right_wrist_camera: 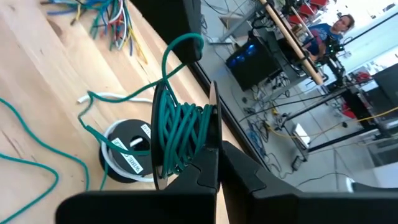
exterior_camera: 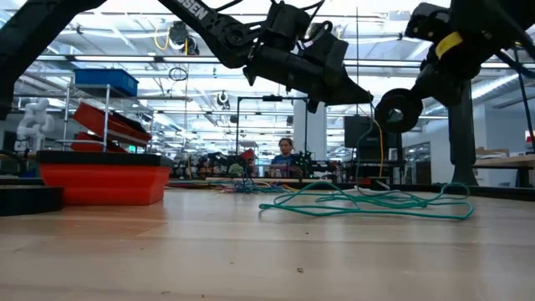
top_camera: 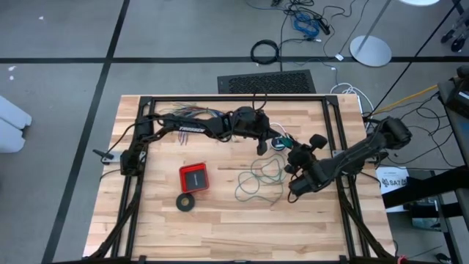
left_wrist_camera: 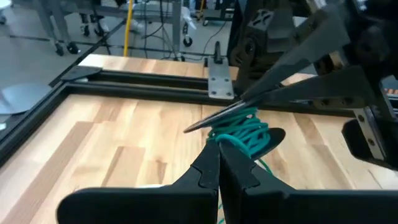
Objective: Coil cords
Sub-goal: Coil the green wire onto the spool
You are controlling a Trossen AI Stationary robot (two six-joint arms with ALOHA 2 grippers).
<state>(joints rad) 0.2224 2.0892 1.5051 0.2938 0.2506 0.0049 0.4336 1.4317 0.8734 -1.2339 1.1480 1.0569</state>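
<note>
1. Nearest you, the right end effector point(right_wrist_camera: 214, 158) is pressed together, pinching a small wound bundle of thin teal-green wire point(right_wrist_camera: 180, 134).
2. Just beyond, the left end effector point(left_wrist_camera: 219, 163) is also pressed together at that bundle.
3. Farther out, a loose tangle point(top_camera: 258, 180) lies on the wooden counter point(top_camera: 146, 220); you have most coiling left.

The right end effector point(right_wrist_camera: 214, 163) is closed, with a bunch of teal-green wire point(right_wrist_camera: 180, 130) loops wrapped around a black spool in its fingers. Under it there's a black round piece point(right_wrist_camera: 127, 155) with white cord point(right_wrist_camera: 109, 96) on the wooden surface point(right_wrist_camera: 37, 81).
</note>
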